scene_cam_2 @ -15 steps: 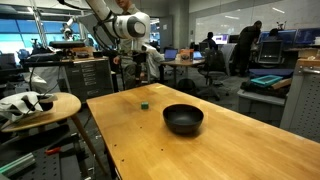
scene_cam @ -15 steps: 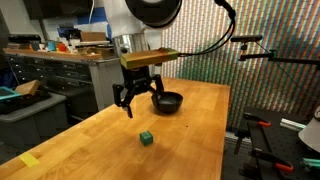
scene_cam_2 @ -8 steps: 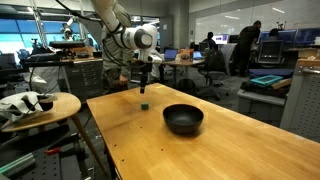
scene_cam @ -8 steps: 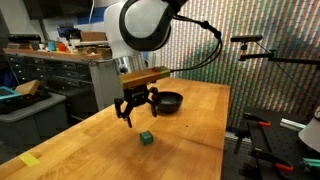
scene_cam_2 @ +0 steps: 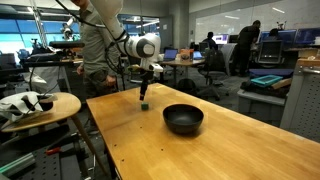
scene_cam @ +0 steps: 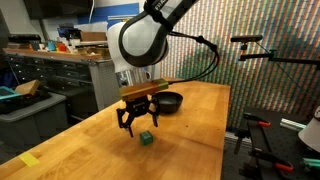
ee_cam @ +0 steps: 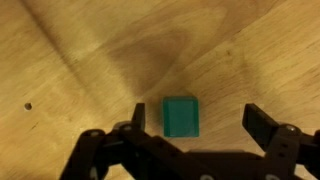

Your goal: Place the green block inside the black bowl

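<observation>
The green block (scene_cam: 146,138) is a small dark green cube on the wooden table; it also shows in an exterior view (scene_cam_2: 145,103) and in the wrist view (ee_cam: 182,116). My gripper (scene_cam: 138,124) hangs just above the block, open and empty. In the wrist view the fingers (ee_cam: 197,120) stand either side of the block without touching it, the block nearer the left finger. The black bowl (scene_cam: 168,101) sits on the table beyond the gripper; in an exterior view (scene_cam_2: 183,119) it lies nearer the camera than the block.
The wooden table (scene_cam: 190,140) has its edges close by. A flat yellow tape piece (scene_cam: 29,160) lies near the table's corner. Cabinets and clutter (scene_cam: 40,80) stand behind. A round side table (scene_cam_2: 40,105) with objects stands beside the table.
The arm has come down over the green block. The gripper stays open. Block and bowl have not moved.
</observation>
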`<state>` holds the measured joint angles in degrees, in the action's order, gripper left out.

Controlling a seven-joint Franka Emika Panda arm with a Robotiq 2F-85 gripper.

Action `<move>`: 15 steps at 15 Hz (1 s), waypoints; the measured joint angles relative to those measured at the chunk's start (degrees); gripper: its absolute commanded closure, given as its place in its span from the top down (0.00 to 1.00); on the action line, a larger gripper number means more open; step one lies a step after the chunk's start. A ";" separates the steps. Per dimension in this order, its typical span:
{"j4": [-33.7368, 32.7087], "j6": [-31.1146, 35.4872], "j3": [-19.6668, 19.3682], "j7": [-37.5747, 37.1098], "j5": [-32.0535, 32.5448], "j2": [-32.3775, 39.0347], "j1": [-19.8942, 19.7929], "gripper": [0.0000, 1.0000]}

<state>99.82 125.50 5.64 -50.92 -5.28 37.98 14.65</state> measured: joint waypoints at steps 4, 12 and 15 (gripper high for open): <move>-0.68 0.00 -0.35 0.07 -0.99 1.95 -0.58 1.00; -3.08 -0.06 -0.44 0.87 -3.15 5.36 -1.41 0.27; -3.69 -0.10 -0.44 1.02 -3.88 5.44 -1.64 0.18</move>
<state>96.12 125.40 5.20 -49.89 -9.16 43.42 13.01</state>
